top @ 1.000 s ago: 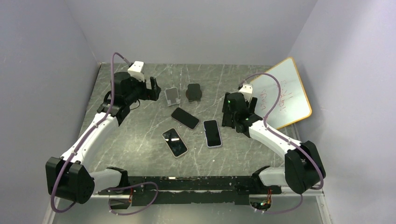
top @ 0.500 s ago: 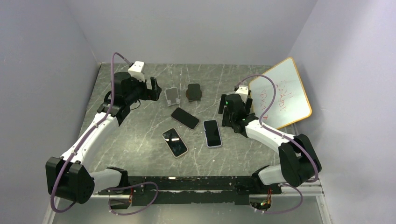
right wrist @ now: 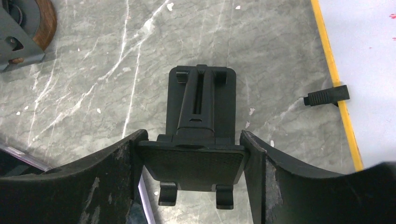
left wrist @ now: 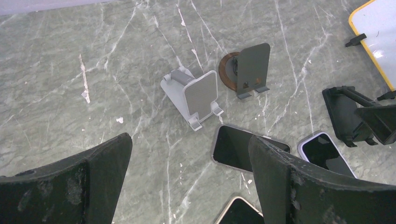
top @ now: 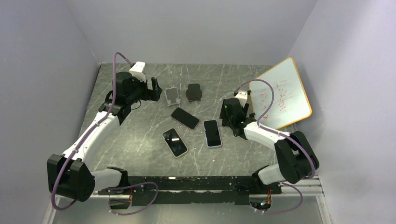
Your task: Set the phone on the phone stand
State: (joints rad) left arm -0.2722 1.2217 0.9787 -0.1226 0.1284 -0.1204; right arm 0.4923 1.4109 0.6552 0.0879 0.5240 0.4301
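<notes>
Right pincer [right wrist: 192, 154] clamps the black phone stand [right wrist: 201, 102] by its plate; left pincer [left wrist: 189, 142] hangs spread wide.

1. Left arm [top: 93, 135]: rises from the near-left corner of the bench [top: 140, 149]. The white forearm is stretched toward the far left, with the black wrist turned to the right.
2. Left hand [left wrist: 187, 179]: held clear above the bench and angled downward. Jaws are spread wide and both fingers [left wrist: 88, 182] are bare, with nothing between them.
3. Right arm [top: 266, 135]: folded sharply at the elbow on the near right. The forearm runs back toward the centre and the wrist is tipped down.
4. Right hand [right wrist: 191, 163]: low at the bench. Its fingers [right wrist: 112, 182] press against both side edges of a black phone stand [right wrist: 198, 98].
</notes>
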